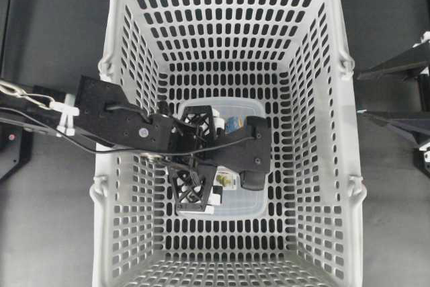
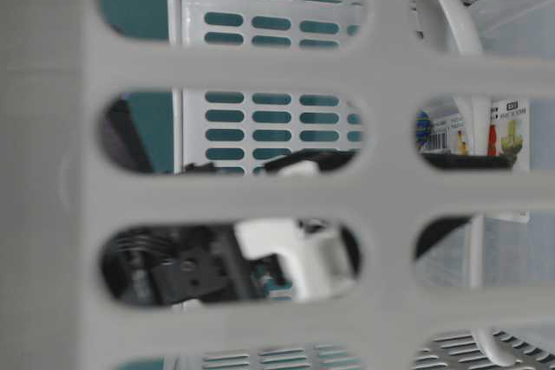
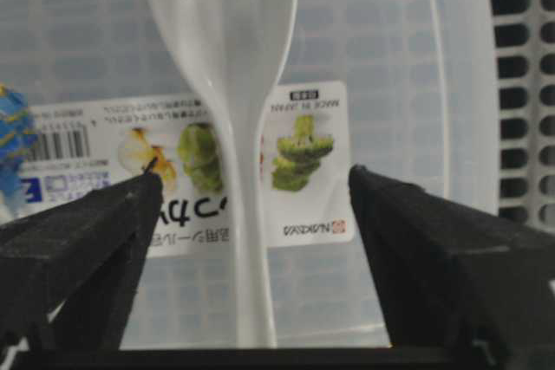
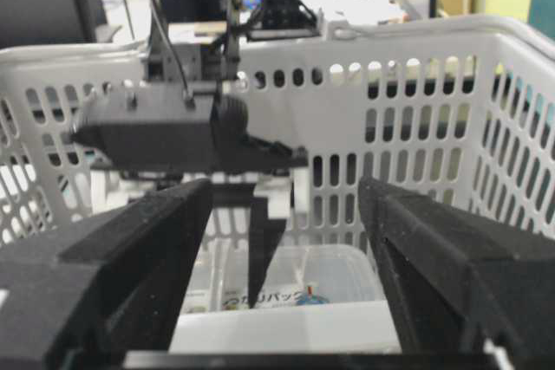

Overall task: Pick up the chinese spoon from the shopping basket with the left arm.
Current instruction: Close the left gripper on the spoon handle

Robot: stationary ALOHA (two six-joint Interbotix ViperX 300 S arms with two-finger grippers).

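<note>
The chinese spoon [image 3: 227, 58], glossy white, lies on a clear lidded container [image 3: 390, 41] on the floor of the grey shopping basket [image 1: 121, 5]. Its bowl points away from the wrist camera. Its handle runs back between the fingers of my left gripper [image 3: 253, 178], which is open; both black fingertips stand clear of the handle on either side. In the overhead view the left arm [image 1: 107, 115] reaches over the left rim and the left gripper [image 1: 195, 158] covers the spoon. My right gripper [image 4: 284, 188] is open and empty outside the basket, facing its wall.
The clear container [image 1: 242, 203] with a printed label sits mid-floor in the basket. Slotted basket walls [image 4: 416, 127] rise on all sides. The right arm [image 1: 403, 122] stays beyond the right rim. The table-level view looks through a blurred basket wall [image 2: 260, 192].
</note>
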